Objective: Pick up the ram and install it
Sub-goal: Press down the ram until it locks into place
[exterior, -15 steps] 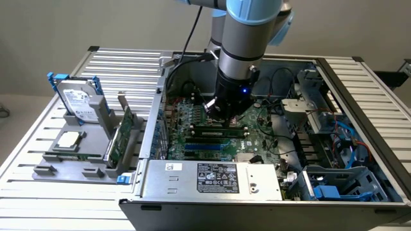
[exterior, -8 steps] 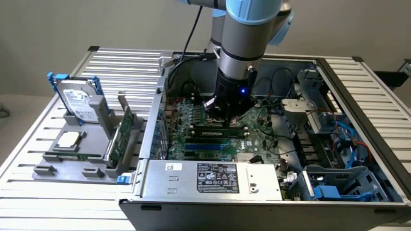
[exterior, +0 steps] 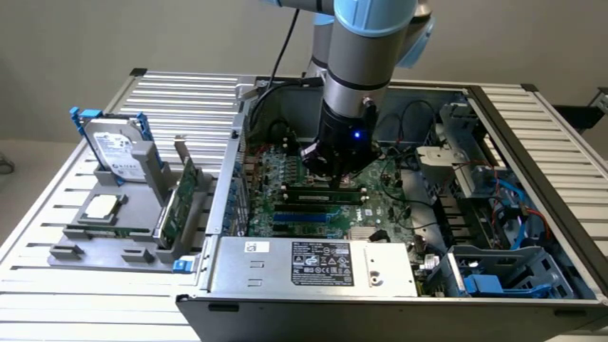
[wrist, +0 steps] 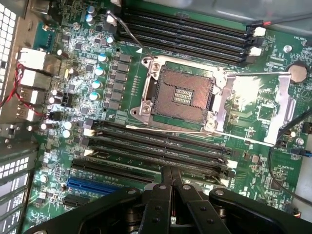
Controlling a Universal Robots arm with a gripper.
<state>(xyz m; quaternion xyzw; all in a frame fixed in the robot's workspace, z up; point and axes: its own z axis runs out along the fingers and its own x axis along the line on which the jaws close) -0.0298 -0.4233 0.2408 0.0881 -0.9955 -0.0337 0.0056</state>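
Note:
The ram (exterior: 326, 192), a narrow green stick with black chips, stands on edge in a black motherboard slot in the exterior view, just below the fingertips. My gripper (exterior: 334, 178) hangs inside the open computer case over the motherboard (exterior: 380, 206). In the wrist view the two black fingers meet tip to tip, so the gripper (wrist: 170, 171) is shut, right above the lower bank of long black memory slots (wrist: 161, 146). I cannot tell whether the tips touch the stick. The open CPU socket (wrist: 181, 95) lies beyond those slots.
A second bank of memory slots (wrist: 190, 36) lies past the socket. On the exterior view's left a grey holder (exterior: 114, 242) carries a silver hard drive with blue rails (exterior: 116, 146) and a green expansion card (exterior: 182, 199). The power supply (exterior: 314, 267) and drive cage (exterior: 494, 271) bound the case.

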